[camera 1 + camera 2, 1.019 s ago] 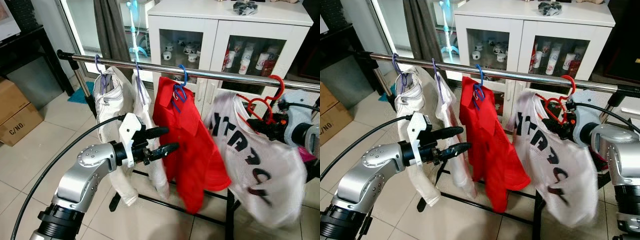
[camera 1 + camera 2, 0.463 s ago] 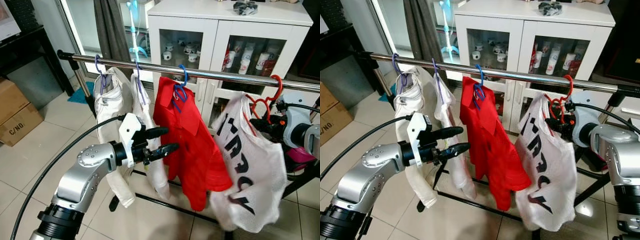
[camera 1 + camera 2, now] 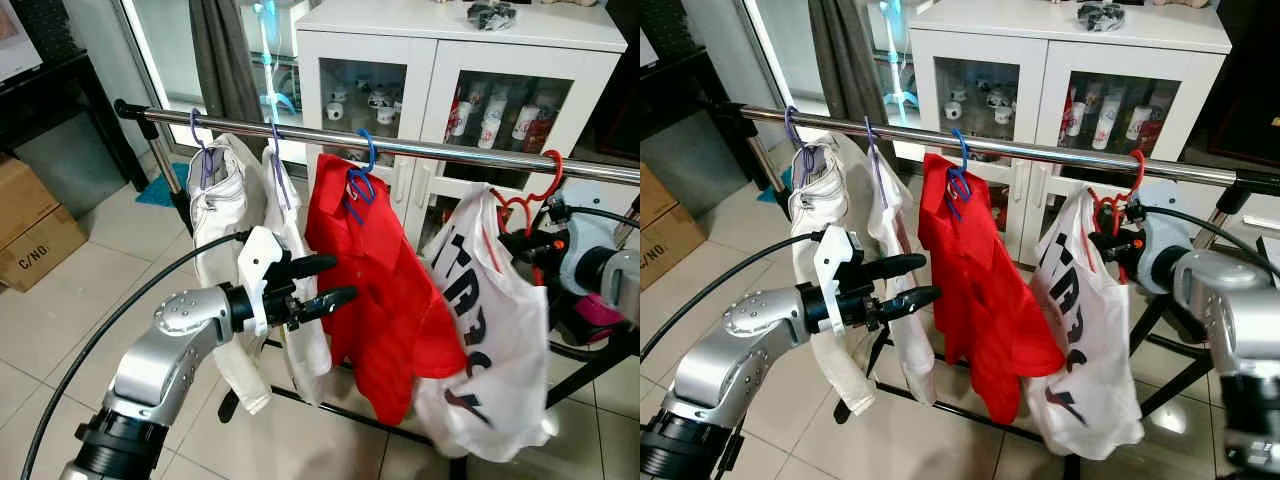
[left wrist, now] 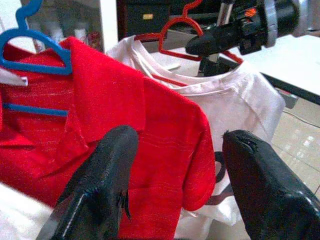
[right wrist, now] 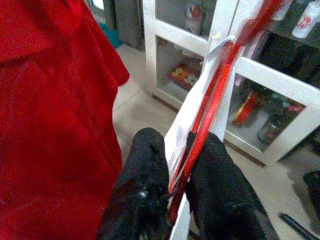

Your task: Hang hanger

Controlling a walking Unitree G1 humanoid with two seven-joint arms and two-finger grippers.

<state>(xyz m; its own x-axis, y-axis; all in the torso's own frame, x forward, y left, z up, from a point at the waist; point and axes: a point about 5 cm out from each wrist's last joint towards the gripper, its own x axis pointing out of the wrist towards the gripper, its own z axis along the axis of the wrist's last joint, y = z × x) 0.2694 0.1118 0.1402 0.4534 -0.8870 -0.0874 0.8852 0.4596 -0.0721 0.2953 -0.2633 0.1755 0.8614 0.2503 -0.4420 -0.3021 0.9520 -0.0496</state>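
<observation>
The red hanger (image 3: 1118, 205) is pinched by the right tool (image 5: 175, 192) below the rail (image 3: 1040, 152); the left tool (image 3: 325, 281) is held spread beside the red shirt (image 3: 385, 290).

Red hanger (image 3: 535, 195), right of frame; carries white T-shirt (image 3: 490, 330) with black lettering and a red mark near hem. Centre: red shirt (image 3: 385, 280) on blue hanger (image 3: 362, 170). Left: two white garments (image 3: 225, 215) on purple hangers (image 3: 200, 140). Rail (image 3: 400, 146) silver. Cabinet (image 3: 450, 60) white. Floor tiles (image 3: 60, 300) pale beige.
</observation>
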